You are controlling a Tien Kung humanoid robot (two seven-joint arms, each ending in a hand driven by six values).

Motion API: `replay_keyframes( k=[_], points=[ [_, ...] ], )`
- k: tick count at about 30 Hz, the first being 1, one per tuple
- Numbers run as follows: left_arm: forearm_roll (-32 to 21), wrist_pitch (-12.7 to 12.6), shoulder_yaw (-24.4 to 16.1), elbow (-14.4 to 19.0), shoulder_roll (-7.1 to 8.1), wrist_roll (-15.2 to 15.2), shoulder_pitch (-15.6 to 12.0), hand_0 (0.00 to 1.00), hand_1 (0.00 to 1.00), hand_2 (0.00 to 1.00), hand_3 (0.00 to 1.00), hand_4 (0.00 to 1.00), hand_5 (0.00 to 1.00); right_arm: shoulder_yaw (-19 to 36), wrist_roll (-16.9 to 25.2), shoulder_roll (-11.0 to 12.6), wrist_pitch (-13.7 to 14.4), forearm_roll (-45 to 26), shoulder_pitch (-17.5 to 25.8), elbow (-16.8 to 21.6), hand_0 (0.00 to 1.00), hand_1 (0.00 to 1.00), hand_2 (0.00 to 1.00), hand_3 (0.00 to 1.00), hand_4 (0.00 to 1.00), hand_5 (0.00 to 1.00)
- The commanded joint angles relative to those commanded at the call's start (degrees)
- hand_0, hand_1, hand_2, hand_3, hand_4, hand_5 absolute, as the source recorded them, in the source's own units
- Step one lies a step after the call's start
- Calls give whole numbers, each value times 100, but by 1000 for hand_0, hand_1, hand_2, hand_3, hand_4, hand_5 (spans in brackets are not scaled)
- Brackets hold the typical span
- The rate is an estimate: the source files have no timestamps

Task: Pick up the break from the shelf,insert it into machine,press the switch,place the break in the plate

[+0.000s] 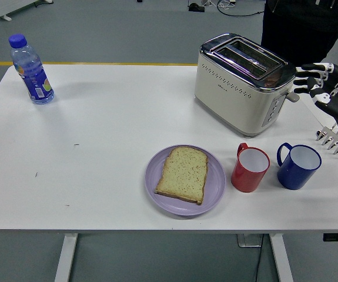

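A slice of bread (183,174) lies flat on the purple plate (216,187) near the table's front edge. The cream toaster (239,83) stands behind it, its two slots showing nothing in them, its lever (293,96) on the right end. My right hand (324,86) hovers at the picture's right edge, just right of that lever, fingers spread and holding nothing. A metal rack, the shelf (335,140), sits below the hand at the right edge. The left arm is out of sight.
A red mug (250,168) and a blue mug (297,165) stand right of the plate. A blue water bottle (32,70) stands at the far left corner. A person in dark clothes (301,26) stands behind the toaster.
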State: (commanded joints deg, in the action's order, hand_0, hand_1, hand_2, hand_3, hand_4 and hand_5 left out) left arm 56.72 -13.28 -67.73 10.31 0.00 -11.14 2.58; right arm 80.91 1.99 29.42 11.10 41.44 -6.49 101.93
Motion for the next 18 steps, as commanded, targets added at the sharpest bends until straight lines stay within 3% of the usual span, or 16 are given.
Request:
replay_keyframes(
  k=[5, 10, 14, 18],
  points=[
    [42, 5, -29, 0, 0, -10, 2, 691, 577, 712, 669, 501, 964, 571, 402, -217, 286, -686, 352, 0, 610, 589, 603, 576, 488, 103],
    [61, 5, -52, 0, 0, -12, -3, 691, 577, 712, 669, 501, 964, 1076, 745, -445, 368, -1481, 626, -40, 610, 589, 603, 576, 488, 103],
    [81, 7, -63, 0, 0, -18, -2, 691, 579, 712, 668, 502, 963, 1374, 861, -615, 291, -1997, 724, -438, 615, 605, 632, 589, 487, 97],
    [97, 5, -79, 0, 0, -20, -2, 690, 579, 712, 668, 501, 963, 1598, 798, -749, 40, -2494, 776, -948, 648, 634, 668, 626, 493, 103]
  ],
)
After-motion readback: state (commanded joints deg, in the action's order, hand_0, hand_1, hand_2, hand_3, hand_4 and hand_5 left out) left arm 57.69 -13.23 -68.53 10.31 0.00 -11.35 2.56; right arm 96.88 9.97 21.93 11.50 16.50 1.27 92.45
